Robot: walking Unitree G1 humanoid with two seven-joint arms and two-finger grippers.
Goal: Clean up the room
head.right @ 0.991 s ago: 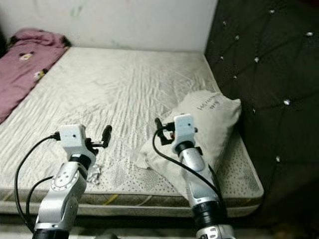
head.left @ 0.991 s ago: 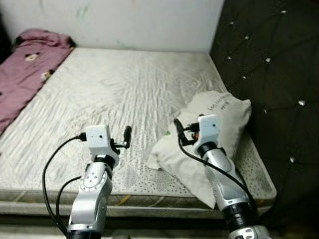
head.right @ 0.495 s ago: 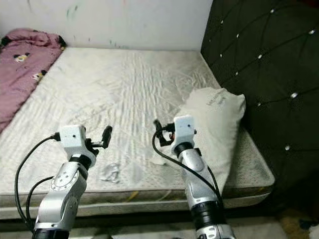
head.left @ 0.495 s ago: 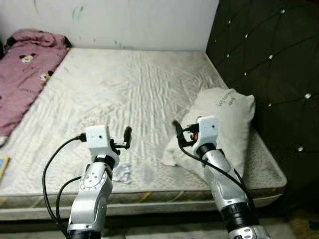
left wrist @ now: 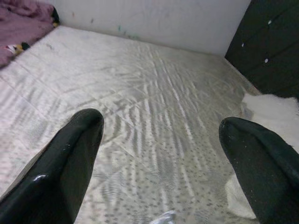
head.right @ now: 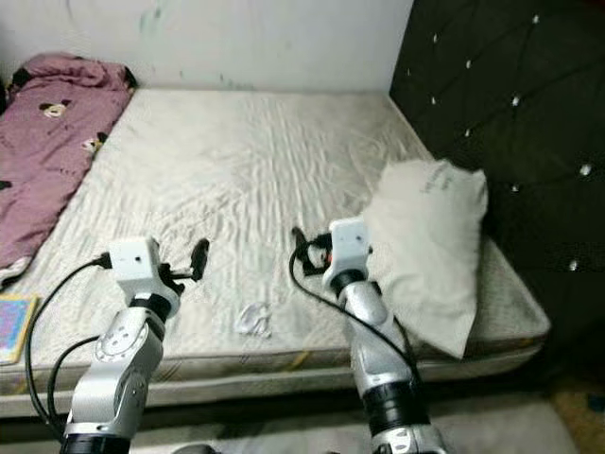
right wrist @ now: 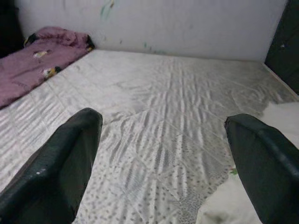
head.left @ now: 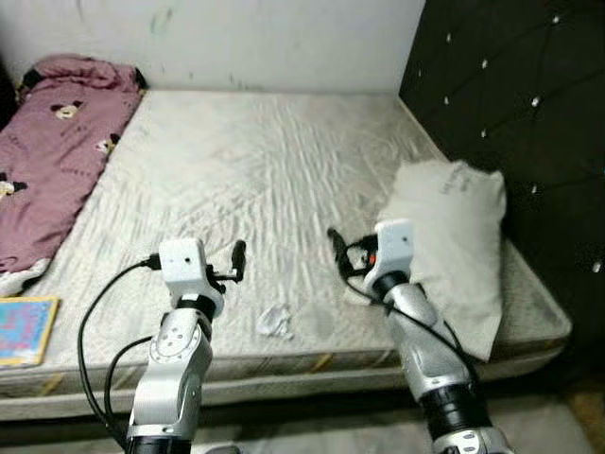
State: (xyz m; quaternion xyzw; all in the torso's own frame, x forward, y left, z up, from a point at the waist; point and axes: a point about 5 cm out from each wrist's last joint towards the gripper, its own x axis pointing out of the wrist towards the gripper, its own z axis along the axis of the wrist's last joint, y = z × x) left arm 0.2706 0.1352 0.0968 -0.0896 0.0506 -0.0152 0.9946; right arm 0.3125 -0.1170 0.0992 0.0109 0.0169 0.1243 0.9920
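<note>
**Both hands raised over the near edge of a bare mattress**

Pale quilted mattress (head.left: 246,170) fills the middle of the room, with a white wall behind it and a dark tufted headboard (head.left: 510,85) along the robot's right side. A white pillow (head.left: 454,236) leans against that headboard near the right front corner of the bed. On the far left lies a purple blanket (head.left: 57,151) with cartoon prints. A small crumpled scrap of clear wrapper (head.left: 276,320) sits on the mattress close to the front edge, between the two arms. A blue-and-yellow book (head.left: 26,329) lies at the left front edge.

The left hand (head.left: 236,257) hovers above the front of the mattress, its two black fingers (left wrist: 70,158) spread apart and holding nothing. The right hand (head.left: 337,242) is raised just beside the pillow, its fingers (right wrist: 60,158) likewise wide apart and empty.
</note>
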